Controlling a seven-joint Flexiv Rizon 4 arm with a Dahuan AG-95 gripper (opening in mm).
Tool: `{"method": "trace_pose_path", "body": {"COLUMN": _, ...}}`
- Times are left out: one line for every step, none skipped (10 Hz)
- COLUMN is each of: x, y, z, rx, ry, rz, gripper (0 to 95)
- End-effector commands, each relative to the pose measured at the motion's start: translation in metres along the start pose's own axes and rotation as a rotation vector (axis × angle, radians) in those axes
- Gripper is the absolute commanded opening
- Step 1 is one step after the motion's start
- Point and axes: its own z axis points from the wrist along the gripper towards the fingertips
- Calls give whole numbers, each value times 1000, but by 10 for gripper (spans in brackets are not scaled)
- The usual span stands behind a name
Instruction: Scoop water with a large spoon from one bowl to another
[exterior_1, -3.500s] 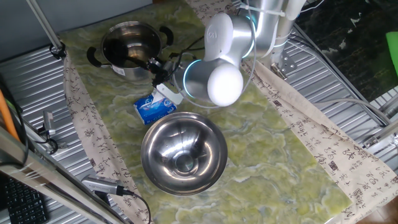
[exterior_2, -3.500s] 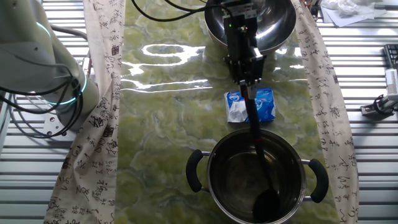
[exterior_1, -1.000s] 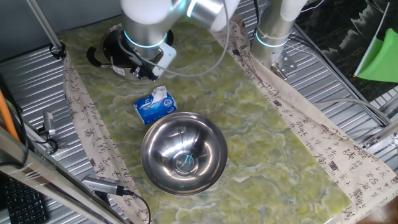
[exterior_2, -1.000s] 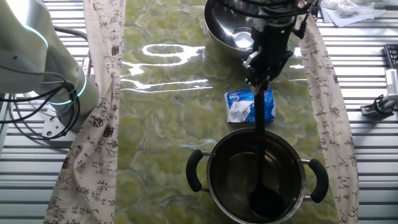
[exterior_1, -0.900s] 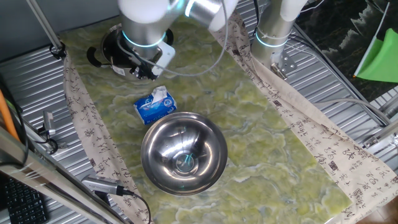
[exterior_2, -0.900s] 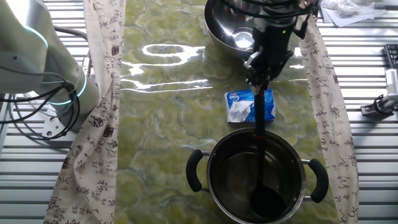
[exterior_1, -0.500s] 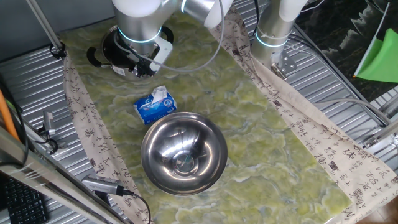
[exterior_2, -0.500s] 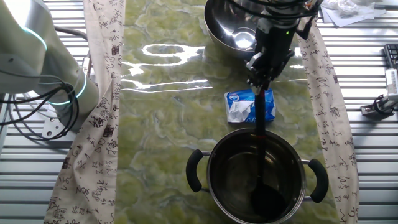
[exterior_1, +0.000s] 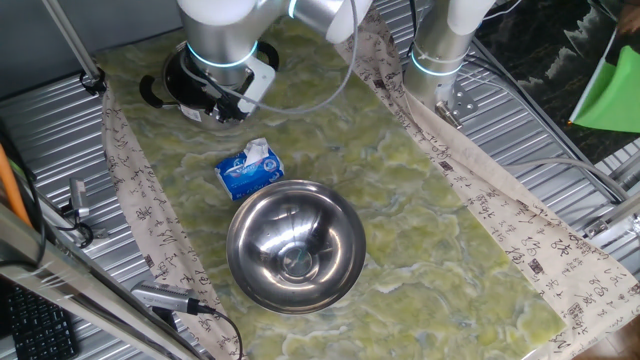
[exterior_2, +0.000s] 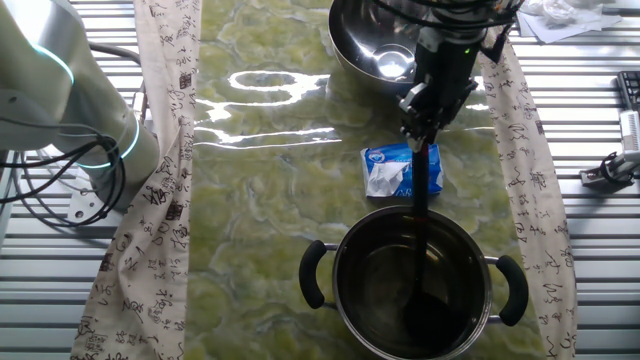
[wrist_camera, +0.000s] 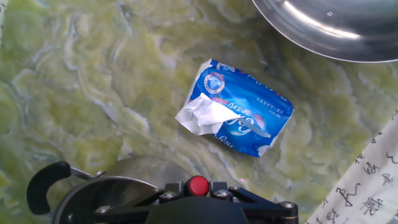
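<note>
One hand hangs over the green marbled tabletop and is clenched on the top of the one large spoon, whose slim dark handle drops straight down into the single two-handled steel pot; its dark bowl end lies low inside the pot, against the wall nearest the tabletop edge on that side. In the hand view the red end of the spoon shows between the dark finger mounts at the bottom of the picture, with one black pot handle to its left. There is one wide round steel bowl, well apart from the pot toward the opposite end of the tabletop, and a bright sheen low in it may be water, though I cannot tell for sure. Between pot and bowl lies one blue-and-white tissue pack, flat on the tabletop with a white tissue sticking out of its slit. Two strips of patterned cloth run along the long edges of the tabletop, one on each side.
</note>
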Motion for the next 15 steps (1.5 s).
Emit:
{"method": "trace_pose_path", "body": {"x": 1, "y": 0, "z": -2, "rx": 2, "ry": 3, "rz": 2, "gripper": 0}}
{"method": "trace_pose_path", "body": {"x": 1, "y": 0, "z": -2, "rx": 2, "ry": 1, "rz": 1, "gripper": 0}}
{"method": "trace_pose_path", "body": {"x": 3, "y": -1, "z": -3, "rx": 0, "ry": -3, "rz": 0, "gripper": 0}}
{"method": "trace_pose_path", "body": {"x": 3, "y": -1, "z": -4, "rx": 1, "ry": -7, "rz": 2, "gripper": 0}}
{"method": "trace_pose_path", "body": {"x": 3, "y": -1, "z": -4, "rx": 2, "ry": -7, "rz": 4, "gripper": 0}}
{"method": "trace_pose_path", "body": {"x": 3, "y": -1, "z": -5, "rx": 5, "ry": -2, "rz": 5, "gripper": 0}}
{"method": "trace_pose_path", "body": {"x": 3, "y": -2, "z": -5, "rx": 7, "ry": 0, "rz": 4, "gripper": 0}}
{"method": "trace_pose_path", "body": {"x": 3, "y": -2, "z": -5, "rx": 8, "ry": 1, "rz": 4, "gripper": 0}}
{"method": "trace_pose_path", "body": {"x": 4, "y": -2, "z": -6, "rx": 9, "ry": 1, "rz": 2, "gripper": 190}}
{"method": "trace_pose_path", "body": {"x": 4, "y": -3, "z": -6, "rx": 10, "ry": 1, "rz": -2, "gripper": 190}}
{"method": "trace_pose_path", "body": {"x": 4, "y": -4, "z": -7, "rx": 10, "ry": 2, "rz": -8, "gripper": 380}}
{"method": "trace_pose_path", "body": {"x": 4, "y": -4, "z": -7, "rx": 10, "ry": 2, "rz": -11, "gripper": 380}}
{"method": "trace_pose_path", "body": {"x": 4, "y": -4, "z": -8, "rx": 15, "ry": 3, "rz": -16, "gripper": 570}}
{"method": "trace_pose_path", "body": {"x": 5, "y": -7, "z": -10, "rx": 14, "ry": 3, "rz": -28, "gripper": 570}}
{"method": "trace_pose_path", "body": {"x": 6, "y": -9, "z": -11, "rx": 14, "ry": 3, "rz": -29, "gripper": 570}}
